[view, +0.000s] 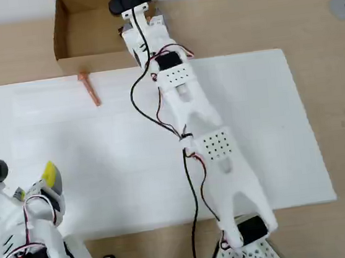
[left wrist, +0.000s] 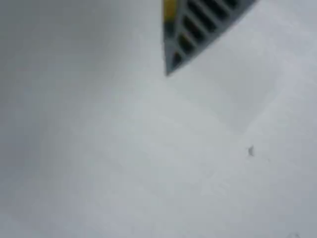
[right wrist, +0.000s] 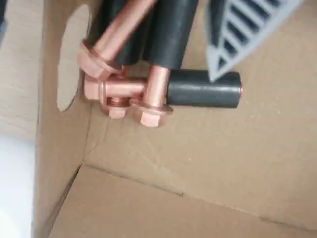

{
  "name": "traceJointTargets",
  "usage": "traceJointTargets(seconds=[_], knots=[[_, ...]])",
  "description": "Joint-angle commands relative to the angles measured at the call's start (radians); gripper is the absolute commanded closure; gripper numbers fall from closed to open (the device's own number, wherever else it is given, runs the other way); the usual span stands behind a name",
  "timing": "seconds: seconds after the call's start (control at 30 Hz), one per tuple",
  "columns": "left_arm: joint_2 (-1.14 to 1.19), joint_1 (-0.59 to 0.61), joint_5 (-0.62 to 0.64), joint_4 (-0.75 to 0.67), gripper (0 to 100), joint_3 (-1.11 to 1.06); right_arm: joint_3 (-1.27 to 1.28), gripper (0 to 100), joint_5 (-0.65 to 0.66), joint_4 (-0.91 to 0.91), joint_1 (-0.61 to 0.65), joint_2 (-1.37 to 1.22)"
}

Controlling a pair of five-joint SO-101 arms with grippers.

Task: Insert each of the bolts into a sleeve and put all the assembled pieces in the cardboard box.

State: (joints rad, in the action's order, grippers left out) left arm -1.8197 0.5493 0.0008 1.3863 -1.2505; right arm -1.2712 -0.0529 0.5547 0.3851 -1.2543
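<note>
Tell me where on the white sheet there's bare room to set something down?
Bare: the sheet right of the right arm, and the wide stretch between that arm and the left arm. Crowded: the far edge by the box, where a bolt lies, and the box corner with assembled pieces.

Under my right hand, the assembled pieces lie heaped in the cardboard box; I see one loose bolt left of that hand, on the sheet just beside the box.
</note>
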Motion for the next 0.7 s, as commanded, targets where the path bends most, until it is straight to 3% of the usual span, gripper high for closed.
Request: traceJointTargets(seconds=[0.0, 0.17, 0.33, 0.5, 0.67], knots=[[-0.005, -0.008, 0.006, -0.012, 71, 0.011, -0.22, 67.2, -0.012, 0.161, -0.005, 0.065], [-0.004, -0.006, 0.055, -0.012, 71, 0.015, -0.394, 67.1, -0.155, 0.511, 0.021, 0.127], [0.027, -0.006, 0.091, -0.031, 71, 0.015, -0.398, 67.1, -0.15, 0.944, 0.056, 0.349], [0.209, -0.012, 0.129, -0.173, 71, 0.034, -0.394, 67.1, -0.06, 1.226, 0.064, 0.542], [0.535, -0.061, 0.129, -0.216, 71, 0.207, -0.305, 67.3, 0.055, 1.235, 0.024, 0.665]])
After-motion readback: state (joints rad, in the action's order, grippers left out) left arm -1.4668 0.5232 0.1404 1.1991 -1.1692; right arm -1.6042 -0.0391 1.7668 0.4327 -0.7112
